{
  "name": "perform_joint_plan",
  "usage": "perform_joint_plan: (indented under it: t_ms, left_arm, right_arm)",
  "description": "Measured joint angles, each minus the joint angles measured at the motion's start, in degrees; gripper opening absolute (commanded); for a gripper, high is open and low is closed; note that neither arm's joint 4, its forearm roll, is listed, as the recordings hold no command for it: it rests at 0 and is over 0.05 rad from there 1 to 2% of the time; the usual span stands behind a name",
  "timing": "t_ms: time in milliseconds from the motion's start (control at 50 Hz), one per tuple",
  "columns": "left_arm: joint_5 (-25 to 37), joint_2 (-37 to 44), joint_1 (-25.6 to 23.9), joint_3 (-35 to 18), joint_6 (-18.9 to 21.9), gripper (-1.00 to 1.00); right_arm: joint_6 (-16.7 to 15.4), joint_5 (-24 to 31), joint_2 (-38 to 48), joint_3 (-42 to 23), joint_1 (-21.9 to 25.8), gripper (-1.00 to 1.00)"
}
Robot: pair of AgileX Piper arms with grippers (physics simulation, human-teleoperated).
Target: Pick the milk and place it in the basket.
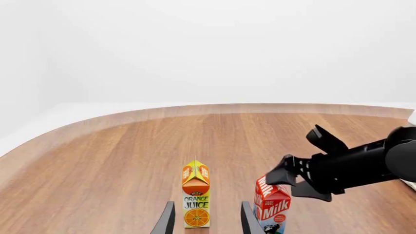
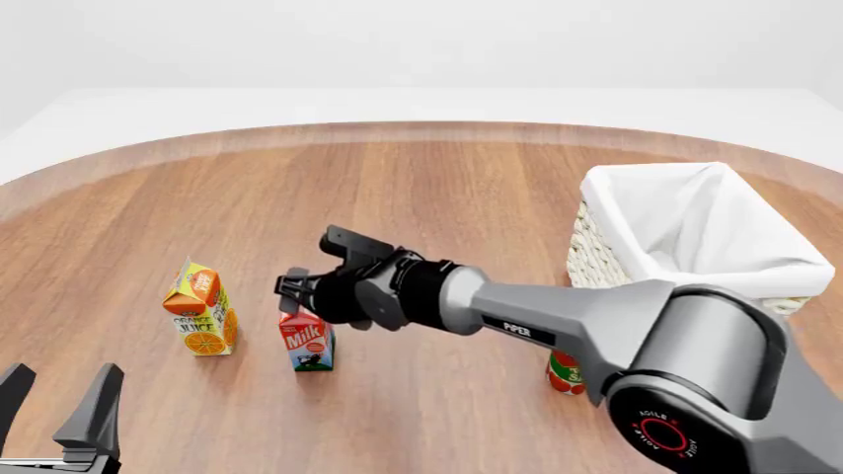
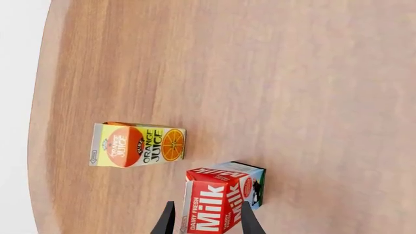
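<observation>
The milk (image 2: 306,342) is a small red carton standing upright on the wooden table, right of the orange juice carton (image 2: 200,312). My right gripper (image 2: 302,295) hovers just over the milk's gabled top. In the right wrist view it is open (image 3: 208,222), with a finger on each side of the milk (image 3: 219,195). The left wrist view shows the right gripper (image 1: 287,182) above the milk (image 1: 272,206). My left gripper (image 2: 59,413) is open near the front left edge, with nothing in it. The basket (image 2: 619,262) stands at the right, white cloth folded over its rim.
The orange juice carton (image 1: 196,196) stands straight ahead of my left gripper (image 1: 206,222). A small red object (image 2: 566,374) sits on the table in front of the basket, partly hidden behind my right arm. The table's curved far edge (image 2: 421,128) borders a white surround.
</observation>
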Motion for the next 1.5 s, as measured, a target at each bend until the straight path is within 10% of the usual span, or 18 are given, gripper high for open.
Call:
perform_joint_plan:
  t_ms: [760, 780, 1500]
  left_arm:
    - [0.0, 0.0, 0.0, 0.0, -0.01, 1.0]
    - [0.0, 0.0, 0.0, 0.0, -0.01, 1.0]
    - [0.0, 0.0, 0.0, 0.0, -0.01, 1.0]
  right_arm:
    - [1.2, -1.09, 1.65, -0.35, -0.18, 1.0]
    - [1.22, -1.16, 1.68, -0.35, -0.17, -1.0]
    - [-0.57, -1.11, 0.28, 0.56, 0.21, -1.0]
